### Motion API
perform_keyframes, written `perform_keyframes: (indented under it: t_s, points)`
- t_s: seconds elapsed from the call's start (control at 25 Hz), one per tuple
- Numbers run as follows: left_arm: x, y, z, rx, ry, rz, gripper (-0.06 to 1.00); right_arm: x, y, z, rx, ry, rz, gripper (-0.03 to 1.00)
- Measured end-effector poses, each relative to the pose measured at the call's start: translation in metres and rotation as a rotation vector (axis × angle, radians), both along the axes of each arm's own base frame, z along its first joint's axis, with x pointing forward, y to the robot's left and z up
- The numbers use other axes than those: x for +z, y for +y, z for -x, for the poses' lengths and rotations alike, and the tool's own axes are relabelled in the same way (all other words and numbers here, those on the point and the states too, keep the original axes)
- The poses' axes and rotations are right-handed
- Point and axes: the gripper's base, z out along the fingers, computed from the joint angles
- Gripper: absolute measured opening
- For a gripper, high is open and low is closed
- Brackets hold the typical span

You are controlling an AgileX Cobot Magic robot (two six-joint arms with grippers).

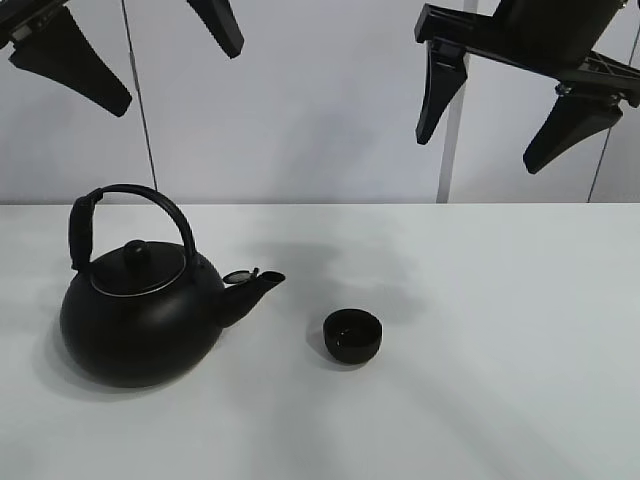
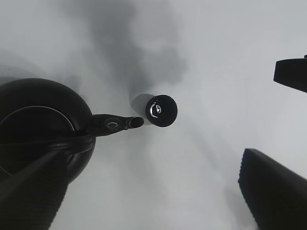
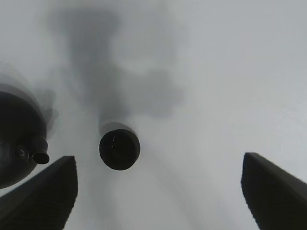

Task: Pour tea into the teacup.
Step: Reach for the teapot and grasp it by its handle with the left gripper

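While both arms hang high over the table [image 1: 520, 400], the left gripper [image 1: 176, 78] has its jaws spread wide with nothing between them, and the right gripper [image 1: 480, 150] is spread just as wide and is also empty. Neither touches anything. The left gripper hangs over the left part of the table, roughly above the kettle [image 1: 140, 325]. The right gripper hangs to the right, above and beyond the teacup [image 1: 352, 335].

Below them the teacup stands upright on the bare white table, a little right of the middle, with its mouth facing up. The right wrist view shows it between that gripper's two dark fingers [image 3: 273, 191] but far below them, nearer the one on the kettle's side.

Left of the teacup sits the kettle, upright, round and black. Its spout [image 1: 256, 285] points right toward the teacup and stops short of it, so a strip of table shows between the two. A knobbed lid [image 1: 140, 262] closes the kettle's top, and the arched handle [image 1: 135, 192] stands up over it.

Soft grey shadows of the arms lie on the table beyond the teacup. A pale wall [image 1: 320, 120] rises behind the table's far edge.
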Motion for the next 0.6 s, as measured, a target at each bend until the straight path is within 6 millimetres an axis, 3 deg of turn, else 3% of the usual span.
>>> perform_keyframes:
  t_s: [0.44, 0.6]
  points:
    - [0.001, 0.000, -0.003, 0.015, -0.026, 0.009, 0.70, 0.006, 0.002, -0.012, -0.021, -0.140, -0.035, 0.64]
    - [0.000, 0.005, 0.008, 0.014, -0.159, -0.055, 0.70, 0.010, 0.003, -0.018, -0.033, -0.219, -0.055, 0.64]
